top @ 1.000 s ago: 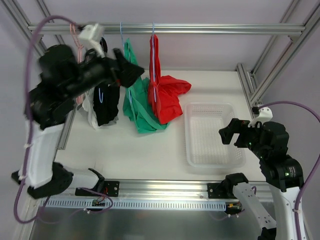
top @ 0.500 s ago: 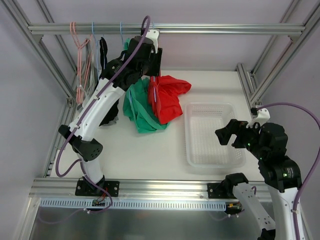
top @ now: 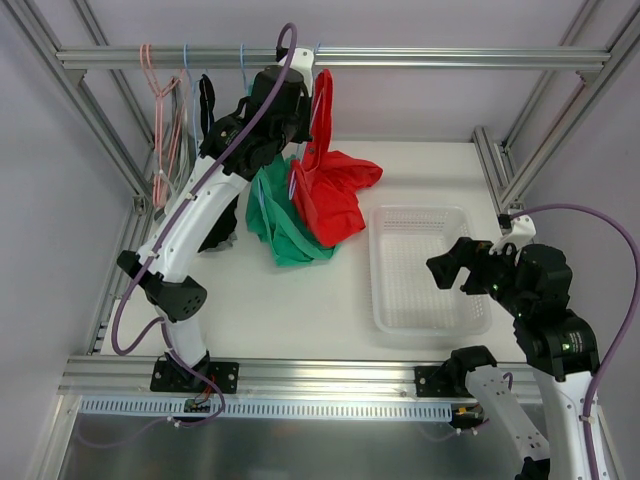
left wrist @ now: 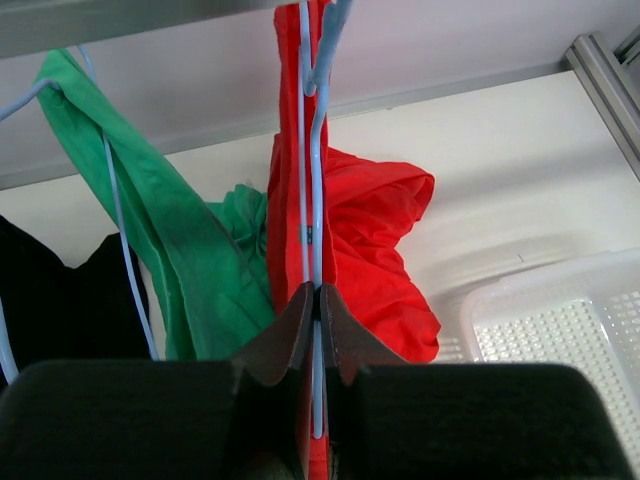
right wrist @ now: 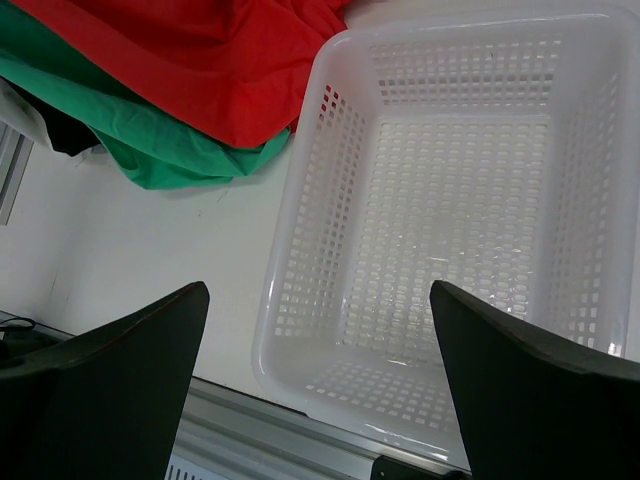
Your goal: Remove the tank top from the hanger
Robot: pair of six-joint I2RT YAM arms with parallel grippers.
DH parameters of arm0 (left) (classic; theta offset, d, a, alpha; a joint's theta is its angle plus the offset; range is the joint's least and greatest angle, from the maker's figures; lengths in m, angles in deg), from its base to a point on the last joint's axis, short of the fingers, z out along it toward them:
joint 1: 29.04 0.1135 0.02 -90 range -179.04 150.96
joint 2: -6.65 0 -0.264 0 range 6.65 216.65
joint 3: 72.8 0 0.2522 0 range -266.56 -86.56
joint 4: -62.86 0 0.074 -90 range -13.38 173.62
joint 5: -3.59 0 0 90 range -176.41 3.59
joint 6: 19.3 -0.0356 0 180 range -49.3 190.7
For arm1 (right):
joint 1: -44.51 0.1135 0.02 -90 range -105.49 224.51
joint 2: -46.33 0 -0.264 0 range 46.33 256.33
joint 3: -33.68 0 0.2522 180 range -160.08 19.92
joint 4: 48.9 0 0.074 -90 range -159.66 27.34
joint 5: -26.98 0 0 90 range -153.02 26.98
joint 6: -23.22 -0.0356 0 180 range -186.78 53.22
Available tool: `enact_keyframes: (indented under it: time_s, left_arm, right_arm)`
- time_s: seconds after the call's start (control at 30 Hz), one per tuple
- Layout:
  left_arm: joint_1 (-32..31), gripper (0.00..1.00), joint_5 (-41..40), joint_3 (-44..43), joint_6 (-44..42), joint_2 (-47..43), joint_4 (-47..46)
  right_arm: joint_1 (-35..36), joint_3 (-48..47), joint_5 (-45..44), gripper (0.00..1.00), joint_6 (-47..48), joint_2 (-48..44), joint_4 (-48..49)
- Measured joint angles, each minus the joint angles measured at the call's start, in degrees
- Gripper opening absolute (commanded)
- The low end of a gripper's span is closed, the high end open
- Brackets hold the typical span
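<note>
A red tank top (top: 338, 195) hangs on a light-blue wire hanger (left wrist: 316, 170) from the top rail, its lower part bunched on the white table. My left gripper (top: 303, 128) is up at the rail. In the left wrist view its jaws (left wrist: 317, 292) are pressed together on the hanger's wire, with the red tank top (left wrist: 385, 240) right against them. My right gripper (top: 447, 268) is open low on the right and holds nothing. In the right wrist view the right gripper (right wrist: 318, 290) hovers over the near end of the basket.
A white perforated basket (top: 377, 270) (right wrist: 290, 250) lies right of the clothes. A green top (top: 275, 225) (left wrist: 190, 250) hangs just left of the red one, then a black garment (top: 206, 100) and empty pink hangers (top: 160, 110). The frame rail (top: 450, 57) crosses the back.
The left arm moved a little right from near the green top to the red tank top's hanger and its gripper went from open to shut on the wire. The red top shifted slightly. The right arm barely moved.
</note>
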Motion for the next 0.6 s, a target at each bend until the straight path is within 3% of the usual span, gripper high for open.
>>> enact_keyframes:
  time_s: [0.6]
  left_arm:
    - [0.0, 0.0, 1.7, -0.9, 0.1, 0.5, -1.2]
  right_arm:
    - [0.0, 1.0, 0.0, 0.99, 0.1, 0.2, 0.7]
